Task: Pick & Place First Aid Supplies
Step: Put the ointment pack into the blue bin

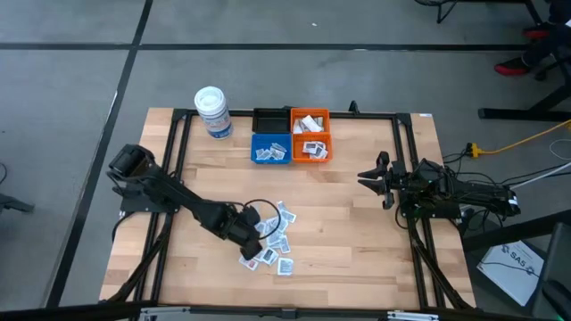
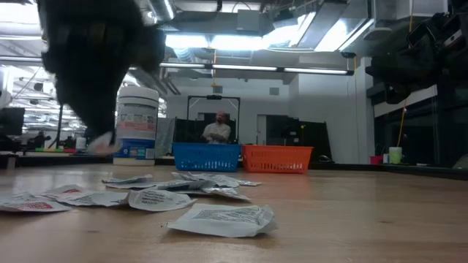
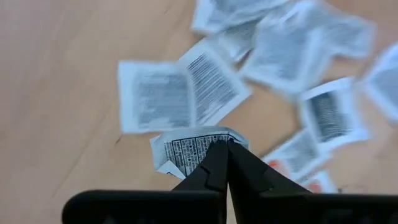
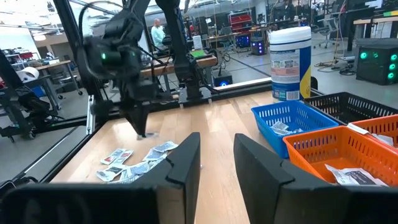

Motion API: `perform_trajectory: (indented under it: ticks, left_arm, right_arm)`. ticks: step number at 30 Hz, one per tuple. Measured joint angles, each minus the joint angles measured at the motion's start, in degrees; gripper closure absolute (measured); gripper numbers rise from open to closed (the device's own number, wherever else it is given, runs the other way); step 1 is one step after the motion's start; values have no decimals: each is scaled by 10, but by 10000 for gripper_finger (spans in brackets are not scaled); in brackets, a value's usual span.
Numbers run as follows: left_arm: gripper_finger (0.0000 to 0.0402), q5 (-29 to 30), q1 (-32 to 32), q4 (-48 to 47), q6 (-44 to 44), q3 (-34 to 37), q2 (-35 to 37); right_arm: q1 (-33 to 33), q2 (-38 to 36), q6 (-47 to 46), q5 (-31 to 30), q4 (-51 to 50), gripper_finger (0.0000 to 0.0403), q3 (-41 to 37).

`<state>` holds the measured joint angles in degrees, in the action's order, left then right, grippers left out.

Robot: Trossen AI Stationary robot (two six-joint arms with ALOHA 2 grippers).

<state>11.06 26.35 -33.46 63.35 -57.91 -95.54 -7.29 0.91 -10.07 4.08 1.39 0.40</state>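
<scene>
Now the left claw is clenched on one small flat white printed sachet at the loose pile of white sachets, lower centre of the wooden tabletop. Several sachets already lie in the blue bin and orange bins; most remain. Right claw waits released, centre right.

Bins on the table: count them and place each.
4, all at the table's far edge: black bin behind the blue bin, two orange bins to their right, one behind the other. None appear hidden.
</scene>
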Motion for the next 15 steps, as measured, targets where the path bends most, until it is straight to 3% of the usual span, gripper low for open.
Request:
perform_trajectory:
  ticks: [15]
  left_arm:
    - [400, 64, -49, 186, -82, -1, 70]
  right_arm:
    - [0, 0, 0, 0, 0, 303, 0]
